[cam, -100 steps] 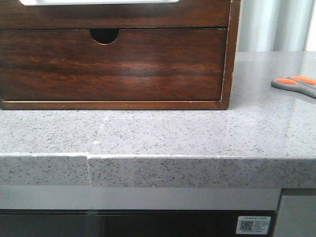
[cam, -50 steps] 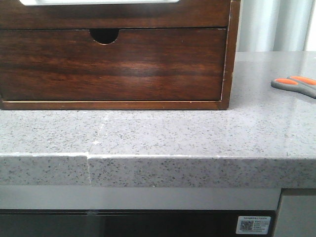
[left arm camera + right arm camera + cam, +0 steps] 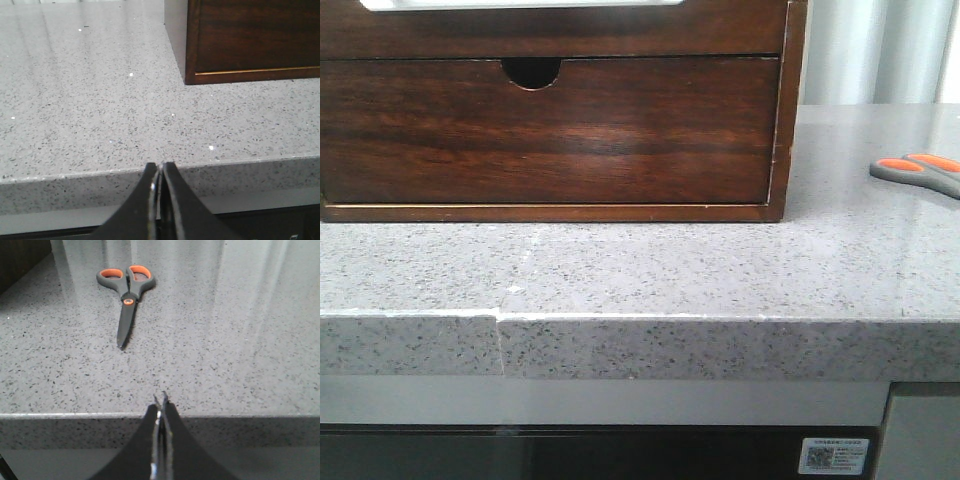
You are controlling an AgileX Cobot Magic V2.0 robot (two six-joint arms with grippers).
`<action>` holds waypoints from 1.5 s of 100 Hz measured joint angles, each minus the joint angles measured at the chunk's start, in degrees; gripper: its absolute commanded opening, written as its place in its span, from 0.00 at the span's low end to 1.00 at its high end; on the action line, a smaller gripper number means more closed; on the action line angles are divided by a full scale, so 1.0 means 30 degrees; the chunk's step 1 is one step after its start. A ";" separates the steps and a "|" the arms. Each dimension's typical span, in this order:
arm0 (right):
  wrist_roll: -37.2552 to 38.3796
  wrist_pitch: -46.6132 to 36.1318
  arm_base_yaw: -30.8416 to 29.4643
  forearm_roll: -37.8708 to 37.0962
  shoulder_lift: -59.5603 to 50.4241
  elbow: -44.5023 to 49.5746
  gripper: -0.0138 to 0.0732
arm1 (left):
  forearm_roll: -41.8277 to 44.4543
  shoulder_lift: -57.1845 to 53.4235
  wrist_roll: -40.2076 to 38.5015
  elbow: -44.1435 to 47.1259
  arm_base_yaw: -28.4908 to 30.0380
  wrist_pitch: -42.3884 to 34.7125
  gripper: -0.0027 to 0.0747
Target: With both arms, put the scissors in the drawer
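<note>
Two drawers stack in the chest (image 3: 790,100) on the counter (image 3: 650,270); the drawer (image 3: 550,30) sits above the notched one (image 3: 545,130). Right of the chest, apart, lie the scissors (image 3: 125,290), closed. My left gripper (image 3: 159,175) and right gripper (image 3: 160,407) are pressed together, empty.

A: Where are the small scissors (image 3: 126,292) with grey plastic handles and orange-lined finger loops?

B: Lying flat on the speckled grey stone table (image 3: 650,275), blades shut, well to the right of the cabinet (only the handles show at the front view's right edge).

A: And the wide, dark-brown glossy wooden drawer (image 3: 550,28), the plain one?

B: It sits closed, directly above the drawer front with the half-round notch (image 3: 545,130), a whitish strip along its top edge.
</note>
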 measured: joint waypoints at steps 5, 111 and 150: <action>0.0000 0.0000 0.0000 -0.0468 0.0000 0.0000 0.09 | 0.0000 0.0000 0.0000 0.0000 0.0000 -0.0088 0.01; 0.1924 -0.7861 0.0000 -0.3921 0.0000 0.0036 0.09 | 0.0071 0.0000 0.0000 0.0000 0.0000 -0.4855 0.01; 0.5226 -0.2139 0.1149 -0.1972 0.2059 -0.4255 0.09 | 0.0593 0.1556 0.0000 -0.3606 0.0000 -0.3669 0.01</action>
